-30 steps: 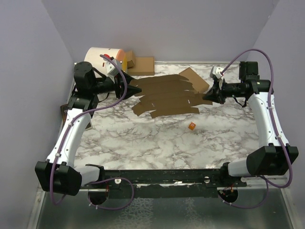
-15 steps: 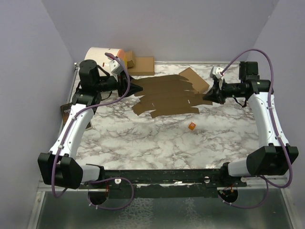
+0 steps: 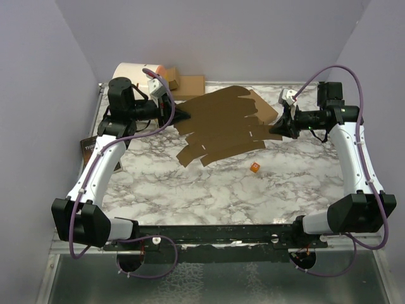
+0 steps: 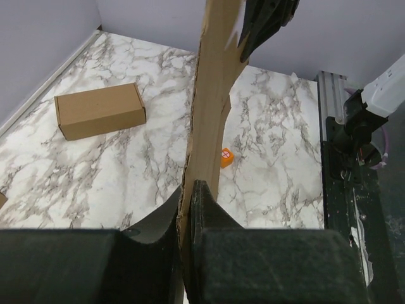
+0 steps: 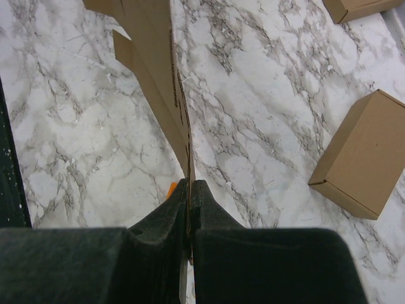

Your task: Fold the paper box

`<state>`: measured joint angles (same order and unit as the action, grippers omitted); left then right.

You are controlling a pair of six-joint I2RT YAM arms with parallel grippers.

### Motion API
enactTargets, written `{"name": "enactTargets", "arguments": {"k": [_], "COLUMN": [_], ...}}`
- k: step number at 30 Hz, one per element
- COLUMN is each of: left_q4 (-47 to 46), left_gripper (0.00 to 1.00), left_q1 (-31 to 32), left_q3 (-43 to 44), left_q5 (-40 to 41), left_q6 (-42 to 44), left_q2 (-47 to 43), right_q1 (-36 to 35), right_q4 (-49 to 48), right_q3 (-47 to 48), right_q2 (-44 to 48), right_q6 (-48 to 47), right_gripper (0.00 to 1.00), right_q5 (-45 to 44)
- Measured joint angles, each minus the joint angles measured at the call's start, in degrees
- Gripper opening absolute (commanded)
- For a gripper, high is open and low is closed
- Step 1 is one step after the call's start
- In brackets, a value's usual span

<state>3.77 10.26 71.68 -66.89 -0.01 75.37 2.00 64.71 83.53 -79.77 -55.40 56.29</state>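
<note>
Top view: the paper box (image 3: pixel 221 123) is one flat unfolded sheet, held tilted above the desk (image 3: pixel 190 183) between the left claw (image 3: pixel 181 116) and the right claw (image 3: pixel 274 130). No flap is folded (so all the folding remains, I judge).

Left wrist: the claw is pinched on the sheet's edge.

Right wrist: likewise clamped.

Only the letters "THI" are legible, on the dark item at the left in the top view.

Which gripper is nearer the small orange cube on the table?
Right. The right gripper pinches the paper box at its edge, just beyond and right of the orange cube; the left gripper clamps its opposite edge, clearly farther away.
</note>
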Motion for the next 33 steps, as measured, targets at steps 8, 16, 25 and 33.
{"name": "enactTargets", "arguments": {"k": [8,16,25,33], "left_q4": [0.13,-0.74,-2.47,-1.86], "left_gripper": [0.0,0.0,0.0,0.0], "left_q1": [0.0,0.0,0.0,0.0], "left_q3": [0.0,-1.46,-11.89,-14.08], "left_q5": [-1.75,-1.4,2.54,3.21], "left_q6": [-0.11,-2.01,-2.25,-2.23], "left_q2": [-0.02,-1.79,-13.03,-18.73], "right_q1": [0.0,0.0,0.0,0.0], "right_q4": [0.02,0.0,2.1,4.37], "right_q3": [0.0,0.0,-1.62,2.14], "right_q2": [-0.07,-0.09,0.17,0.85], "right_q6": [0.0,0.7,0.11,2.47], "right_gripper": [0.01,0.24,0.69,0.71], "right_q5": [-0.02,0.94,8.94,16.17]}}
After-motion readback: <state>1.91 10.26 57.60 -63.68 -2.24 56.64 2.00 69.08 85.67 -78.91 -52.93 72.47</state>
